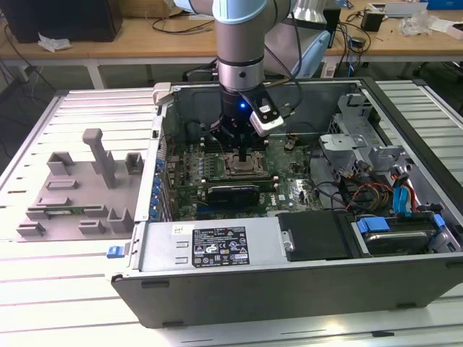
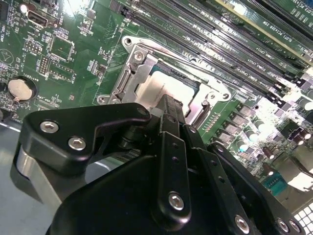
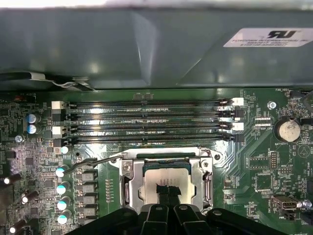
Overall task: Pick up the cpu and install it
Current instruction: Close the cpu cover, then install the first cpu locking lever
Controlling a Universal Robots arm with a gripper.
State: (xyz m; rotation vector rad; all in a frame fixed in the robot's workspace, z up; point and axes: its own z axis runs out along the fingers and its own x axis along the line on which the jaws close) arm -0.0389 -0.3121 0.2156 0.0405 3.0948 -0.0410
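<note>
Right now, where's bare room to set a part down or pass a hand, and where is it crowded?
Free: the slatted table between the grey tray and the near edge, and the strip behind the tray. Crowded: inside the case, where the gripper hangs over the cpu in its socket, memory slots alongside, cables further off.

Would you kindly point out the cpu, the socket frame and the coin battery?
cpu (image 3: 155, 179), first wrist view, on its silvery top.
socket frame (image 3: 128, 190), first wrist view, on its metal side rail.
coin battery (image 3: 288, 131), first wrist view, on its round face.
</note>
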